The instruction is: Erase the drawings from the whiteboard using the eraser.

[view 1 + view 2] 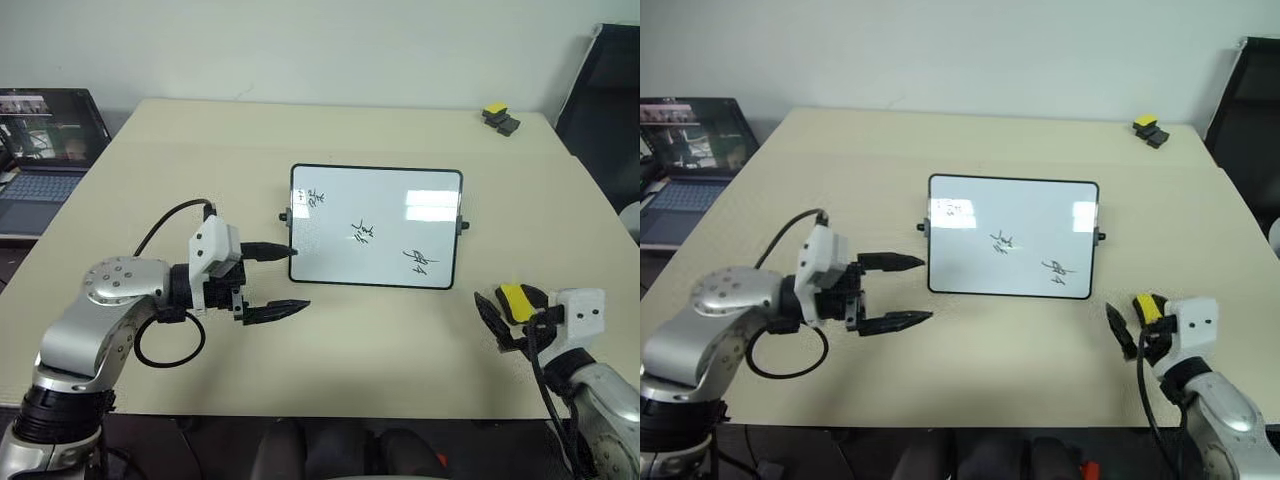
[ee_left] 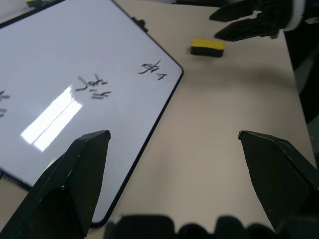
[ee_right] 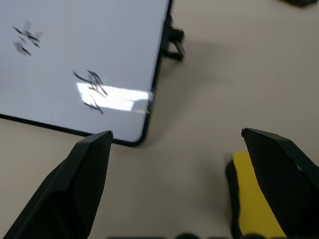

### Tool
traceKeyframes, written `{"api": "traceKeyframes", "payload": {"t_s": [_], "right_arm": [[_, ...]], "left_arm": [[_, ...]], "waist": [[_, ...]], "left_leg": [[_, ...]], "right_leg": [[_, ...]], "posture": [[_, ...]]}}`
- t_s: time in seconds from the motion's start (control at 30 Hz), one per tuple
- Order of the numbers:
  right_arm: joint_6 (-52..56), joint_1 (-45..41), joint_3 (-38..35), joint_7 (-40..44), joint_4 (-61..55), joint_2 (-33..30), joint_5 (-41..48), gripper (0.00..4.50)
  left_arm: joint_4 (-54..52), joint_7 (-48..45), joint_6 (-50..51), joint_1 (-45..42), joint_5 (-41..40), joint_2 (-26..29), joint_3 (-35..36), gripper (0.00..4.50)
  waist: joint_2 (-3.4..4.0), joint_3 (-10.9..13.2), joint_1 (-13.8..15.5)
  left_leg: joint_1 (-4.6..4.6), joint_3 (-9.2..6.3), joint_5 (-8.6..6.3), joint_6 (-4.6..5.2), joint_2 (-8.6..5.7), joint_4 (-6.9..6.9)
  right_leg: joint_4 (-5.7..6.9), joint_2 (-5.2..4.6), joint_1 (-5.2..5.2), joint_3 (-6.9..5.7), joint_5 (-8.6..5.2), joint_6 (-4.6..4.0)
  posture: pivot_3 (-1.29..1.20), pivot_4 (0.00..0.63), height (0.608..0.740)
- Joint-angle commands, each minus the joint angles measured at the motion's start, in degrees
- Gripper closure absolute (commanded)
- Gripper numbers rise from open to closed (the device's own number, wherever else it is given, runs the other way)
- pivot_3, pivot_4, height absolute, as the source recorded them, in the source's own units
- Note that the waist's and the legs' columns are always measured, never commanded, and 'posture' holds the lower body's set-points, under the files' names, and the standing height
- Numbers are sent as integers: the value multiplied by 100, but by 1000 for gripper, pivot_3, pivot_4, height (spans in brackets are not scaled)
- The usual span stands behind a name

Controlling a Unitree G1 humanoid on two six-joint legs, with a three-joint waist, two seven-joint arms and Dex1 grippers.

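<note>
Bare table (image 1: 380,350) around whiteboard (image 1: 376,226), eraser (image 1: 516,299) near its corner

The left arm reached in from the lower left of the head view, its wrist bent so that the left gripper (image 1: 285,280) pointed toward the middle of the frame, its two black fingers (image 1: 272,314) spread apart with nothing between them. The right arm came up from the lower right corner, and the right gripper (image 1: 1132,322) sat low at the right side of the frame with its fingers likewise spread wide and empty.
</note>
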Motion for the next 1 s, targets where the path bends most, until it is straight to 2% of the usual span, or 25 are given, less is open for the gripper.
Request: {"api": "traceKeyframes", "payload": {"t_s": [0.03, 0.27, 0.53, 1.0], "right_arm": [[512, -393, -474, -158, -27, -249, 281, 18], [1880, -1167, -946, -82, 148, -747, 1084, 18], [2285, -1463, -766, 208, 938, -1552, 939, 18], [2181, -1466, -462, 346, 1321, -1451, 793, 18]], "left_arm": [[-148, -210, -87, -122, 13, 129, -125, 0], [-203, -444, -105, -326, 48, 177, -367, 0], [-192, -393, -141, -350, 160, 104, -464, 0], [-373, -255, -70, -172, 155, 134, -436, 0]], "waist": [[6, 3, 1], [7, 5, 3], [7, 6, 9], [10, 8, 7]], "left_leg": [[0, 1, 0, 0, -1, 0], [-3, 13, 0, 1, -1, 0], [-7, 14, 0, 2, -2, 0], [-8, 15, 0, 2, -2, 1]], "right_leg": [[0, 0, 0, -1, 0, 0], [-2, 2, -1, 1, 0, 0], [-7, 2, -3, 3, 0, 1], [-6, 3, -7, 9, 0, 1]], "posture": [[0, 150, 740], [0, 150, 740], [0, 150, 740], [0, 150, 740]]}}
